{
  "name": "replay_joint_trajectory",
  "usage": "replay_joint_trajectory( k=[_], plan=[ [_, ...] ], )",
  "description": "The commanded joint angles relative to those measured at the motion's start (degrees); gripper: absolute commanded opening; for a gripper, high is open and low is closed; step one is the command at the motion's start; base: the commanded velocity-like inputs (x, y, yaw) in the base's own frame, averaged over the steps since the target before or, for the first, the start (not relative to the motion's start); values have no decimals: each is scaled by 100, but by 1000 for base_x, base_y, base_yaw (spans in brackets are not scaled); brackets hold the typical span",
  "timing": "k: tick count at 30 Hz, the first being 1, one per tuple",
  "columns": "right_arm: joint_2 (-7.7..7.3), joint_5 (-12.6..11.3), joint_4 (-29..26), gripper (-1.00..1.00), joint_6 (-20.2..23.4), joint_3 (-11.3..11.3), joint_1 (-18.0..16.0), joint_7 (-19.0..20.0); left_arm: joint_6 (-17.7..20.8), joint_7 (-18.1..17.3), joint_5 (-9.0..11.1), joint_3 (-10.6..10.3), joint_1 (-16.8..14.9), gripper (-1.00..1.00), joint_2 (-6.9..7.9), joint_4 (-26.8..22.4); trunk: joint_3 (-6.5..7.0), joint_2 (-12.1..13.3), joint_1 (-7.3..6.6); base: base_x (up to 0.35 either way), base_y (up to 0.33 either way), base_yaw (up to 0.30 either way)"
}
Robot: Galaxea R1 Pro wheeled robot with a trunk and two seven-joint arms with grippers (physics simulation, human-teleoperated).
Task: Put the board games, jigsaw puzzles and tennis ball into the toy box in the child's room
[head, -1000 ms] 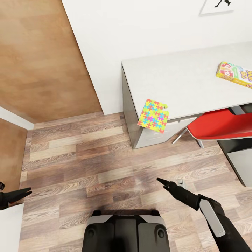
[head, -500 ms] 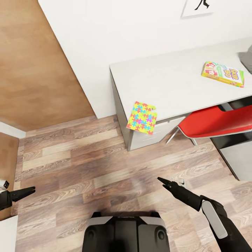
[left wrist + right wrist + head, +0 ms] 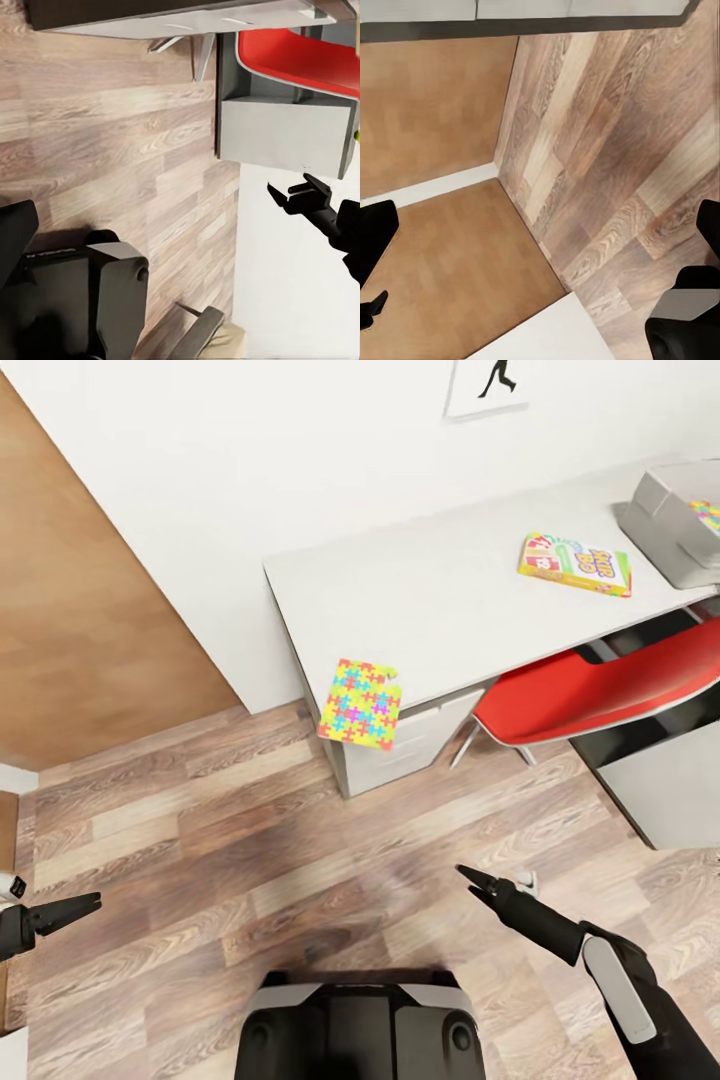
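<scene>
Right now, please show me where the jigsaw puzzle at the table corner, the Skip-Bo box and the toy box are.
jigsaw puzzle [image 3: 361,703], head view, middle of its coloured face.
Skip-Bo box [image 3: 575,563], head view, middle of the printed lid.
toy box [image 3: 655,532], head view, near grey wall.

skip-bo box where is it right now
In the head view the Skip-Bo box lies flat on the white table, toward its right end, just left of the grey toy box and above the red chair.

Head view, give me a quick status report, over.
Left gripper and right gripper empty, low over the floor. Jigsaw puzzle overhangs the table edge; Skip-Bo box beside the toy box. Red chair tucked under the table.
</scene>
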Motion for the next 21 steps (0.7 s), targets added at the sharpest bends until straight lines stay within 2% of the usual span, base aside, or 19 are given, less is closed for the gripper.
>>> replay_joint_trajectory(
  k=[1, 8, 21],
  plan=[
    [0, -12, 8, 100, 37, -22, -4, 14, 60, -20, 0, 3, 1, 100, 1, -1, 0, -8, 3, 4, -3, -228],
    [-6, 0, 33, 100, 36, -112, -1, 41, 59, -28, -7, 19, 1, 100, 5, -2, 43, -8, 3, 2, -1, -228],
    [-38, 2, 42, 100, 40, -135, -1, 52, 52, -17, -15, 22, 0, 100, 6, 6, 122, -8, 3, 23, 0, -230]
  ],
)
